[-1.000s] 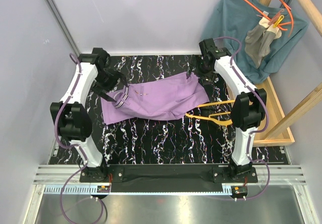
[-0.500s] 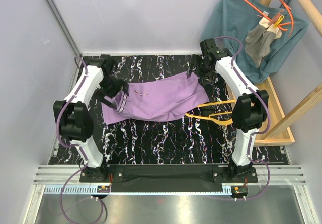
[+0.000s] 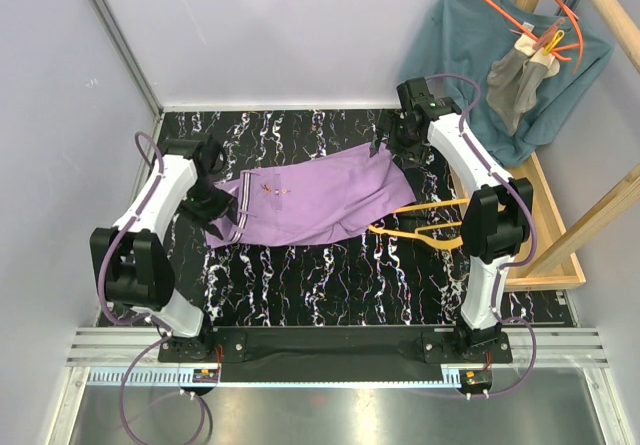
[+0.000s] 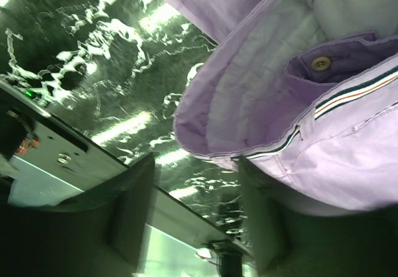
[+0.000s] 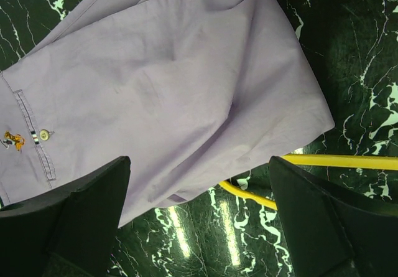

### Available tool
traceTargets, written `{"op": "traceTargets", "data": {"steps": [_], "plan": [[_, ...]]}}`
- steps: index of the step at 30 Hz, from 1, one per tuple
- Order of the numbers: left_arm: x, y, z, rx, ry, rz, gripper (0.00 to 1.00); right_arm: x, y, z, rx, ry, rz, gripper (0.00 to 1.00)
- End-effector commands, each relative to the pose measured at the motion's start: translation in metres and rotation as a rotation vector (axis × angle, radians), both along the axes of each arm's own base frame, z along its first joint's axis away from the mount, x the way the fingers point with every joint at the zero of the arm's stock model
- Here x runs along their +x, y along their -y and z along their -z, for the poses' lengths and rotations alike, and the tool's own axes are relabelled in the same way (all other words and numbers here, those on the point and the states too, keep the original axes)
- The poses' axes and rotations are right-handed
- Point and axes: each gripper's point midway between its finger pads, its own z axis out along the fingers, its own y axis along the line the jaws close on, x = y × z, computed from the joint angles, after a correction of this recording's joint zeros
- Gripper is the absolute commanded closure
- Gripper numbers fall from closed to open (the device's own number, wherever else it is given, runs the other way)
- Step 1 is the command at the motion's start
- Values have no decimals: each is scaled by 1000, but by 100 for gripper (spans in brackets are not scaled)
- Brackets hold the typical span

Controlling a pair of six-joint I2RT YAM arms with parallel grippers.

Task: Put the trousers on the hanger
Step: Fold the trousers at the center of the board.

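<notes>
Grab stage: left gripper (image 4: pixel 198 177) is sitting at the trousers' (image 3: pixel 310 200) waistband (image 4: pixel 348 96), grip unclear; right gripper (image 5: pixel 199 171) is hanging released. Next needs lifting toward the hanger (image 5: pixel 348 162).

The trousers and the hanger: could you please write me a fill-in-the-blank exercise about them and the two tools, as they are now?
1. The left tool sits at the striped ____ of the trousers.
2. The hanger on the table is ____ in colour.
3. The right tool hangs over the cloth with its jaws ____.

Missing words: waistband; yellow; open.
</notes>
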Motion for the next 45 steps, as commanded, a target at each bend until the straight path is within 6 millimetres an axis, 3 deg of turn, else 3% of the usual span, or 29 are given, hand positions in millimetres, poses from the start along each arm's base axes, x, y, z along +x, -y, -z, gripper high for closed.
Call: {"op": "traceTargets", "data": {"steps": [1,3,5,7,9,14,15,18,21,26,33,37,41,45], "plan": [[-14,-16,-13,75,-29,40,49,2,-5,-18,32,47,-5,0],[-15,-19,-17,86,3,53,54,2,-4,-18,30,48,-4,0],[-22,-21,-11,87,12,76,50,3,-3,-20,28,53,-4,0],[-12,-21,-13,68,109,97,15,3,-3,-21,24,58,-6,0],[2,-16,-12,14,204,168,1,3,-2,-20,20,56,-8,0],[27,-12,-24,-79,374,254,1,2,-1,-20,12,56,-12,0],[38,-19,-22,-87,412,245,1,3,0,-21,6,61,-12,0],[52,-12,-12,-183,438,287,1,3,1,-21,1,61,-14,0],[61,-11,7,-222,376,320,1,4,1,-22,-4,64,-18,0],[70,-13,14,-223,350,357,1,6,3,-25,-16,76,-21,0],[95,-8,24,-258,444,400,1,6,3,-18,-17,57,-20,0],[99,-6,18,-278,523,414,1,6,5,-18,-33,59,-20,0],[95,-6,34,-310,438,406,1,7,5,-19,-32,60,-22,0],[91,-10,37,-289,419,398,1,9,5,-19,-37,61,-24,0]]}}
